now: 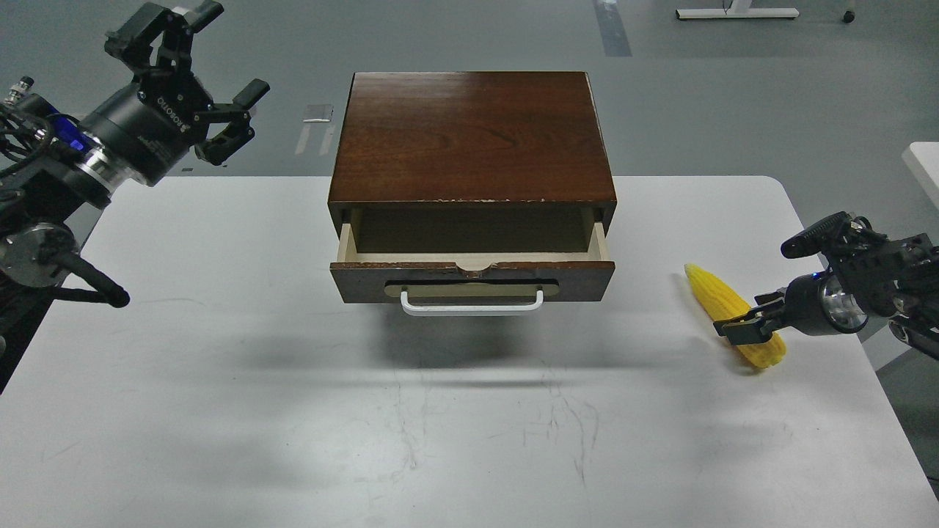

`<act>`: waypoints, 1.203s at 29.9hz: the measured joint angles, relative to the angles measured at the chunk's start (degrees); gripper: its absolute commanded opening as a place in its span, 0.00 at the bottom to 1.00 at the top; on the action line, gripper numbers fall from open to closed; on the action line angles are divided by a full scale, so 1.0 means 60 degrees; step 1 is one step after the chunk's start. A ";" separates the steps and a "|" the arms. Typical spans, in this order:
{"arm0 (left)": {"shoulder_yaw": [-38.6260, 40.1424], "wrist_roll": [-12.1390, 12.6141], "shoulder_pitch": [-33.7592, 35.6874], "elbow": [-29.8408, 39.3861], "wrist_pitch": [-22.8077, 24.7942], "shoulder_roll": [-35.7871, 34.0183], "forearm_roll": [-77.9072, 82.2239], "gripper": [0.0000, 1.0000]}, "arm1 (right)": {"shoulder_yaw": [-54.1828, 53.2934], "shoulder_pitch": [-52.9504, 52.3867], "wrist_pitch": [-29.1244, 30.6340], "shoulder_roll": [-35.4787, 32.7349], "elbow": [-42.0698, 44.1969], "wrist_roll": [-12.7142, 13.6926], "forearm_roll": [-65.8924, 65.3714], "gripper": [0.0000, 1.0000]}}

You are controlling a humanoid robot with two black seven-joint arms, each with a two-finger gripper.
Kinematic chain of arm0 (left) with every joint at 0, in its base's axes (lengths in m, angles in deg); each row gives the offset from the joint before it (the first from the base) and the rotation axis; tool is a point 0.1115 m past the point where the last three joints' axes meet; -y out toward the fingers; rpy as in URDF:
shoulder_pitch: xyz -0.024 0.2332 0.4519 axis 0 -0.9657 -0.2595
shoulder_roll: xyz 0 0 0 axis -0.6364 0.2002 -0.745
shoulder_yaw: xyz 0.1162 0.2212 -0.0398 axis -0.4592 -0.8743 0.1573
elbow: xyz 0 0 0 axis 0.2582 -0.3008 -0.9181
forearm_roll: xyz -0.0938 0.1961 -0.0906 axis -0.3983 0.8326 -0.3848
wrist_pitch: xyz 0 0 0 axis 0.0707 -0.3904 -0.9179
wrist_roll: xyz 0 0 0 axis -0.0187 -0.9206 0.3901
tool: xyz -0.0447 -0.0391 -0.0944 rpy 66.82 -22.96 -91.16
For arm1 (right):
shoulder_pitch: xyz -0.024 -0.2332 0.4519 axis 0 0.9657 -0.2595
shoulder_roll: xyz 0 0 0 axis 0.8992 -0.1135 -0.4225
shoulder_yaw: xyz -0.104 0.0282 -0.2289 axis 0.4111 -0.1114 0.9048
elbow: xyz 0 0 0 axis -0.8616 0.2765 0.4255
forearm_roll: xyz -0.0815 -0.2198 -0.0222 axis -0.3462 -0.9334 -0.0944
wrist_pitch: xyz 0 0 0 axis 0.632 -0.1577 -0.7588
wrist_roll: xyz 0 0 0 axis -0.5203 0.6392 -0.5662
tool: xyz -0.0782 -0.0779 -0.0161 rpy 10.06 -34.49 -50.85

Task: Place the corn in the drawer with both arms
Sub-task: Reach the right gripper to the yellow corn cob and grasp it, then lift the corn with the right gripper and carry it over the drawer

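The dark brown cabinet (pixel 469 132) stands at the table's back middle. Its drawer (pixel 352 281) is pulled partly out, with a white bar handle (pixel 472 308) and an empty inside. The yellow corn (pixel 706 287) lies on the table to the right of the drawer, tip pointing back-left. My right gripper (pixel 744 315) comes in from the right, its fingers (pixel 736 330) closed across the thick half of the cob. My left gripper (pixel 213 70) is open and empty, raised above the table's back left corner, well clear of the cabinet.
The white table (pixel 220 367) reaches past the cabinet on all sides. Its right edge runs just behind my right arm. Grey floor lies beyond, with a white stand base (pixel 737 12) far at the back.
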 measured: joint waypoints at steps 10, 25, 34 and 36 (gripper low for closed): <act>0.0000 0.0000 0.0000 0.0000 0.0009 0.0005 0.0011 0.98 | -0.0014 0.0136 -0.0240 0.0000 0.0001 -0.0001 0.0001 0.12; 0.0016 0.0011 0.0026 0.0032 0.0019 -0.0006 0.0015 0.98 | -0.0062 -0.3354 0.0297 -0.0279 -0.0968 -0.0001 0.0126 0.08; 0.0075 0.0014 0.0033 0.0065 0.0124 -0.0191 0.0015 0.98 | 0.0575 -0.6430 0.0951 0.1728 -0.1331 0.0001 0.0200 0.08; 0.0075 0.0015 0.0033 0.0099 0.0125 -0.0256 0.0015 0.98 | 0.0895 -0.6854 0.0948 0.2393 -0.1399 -0.0001 0.0204 0.08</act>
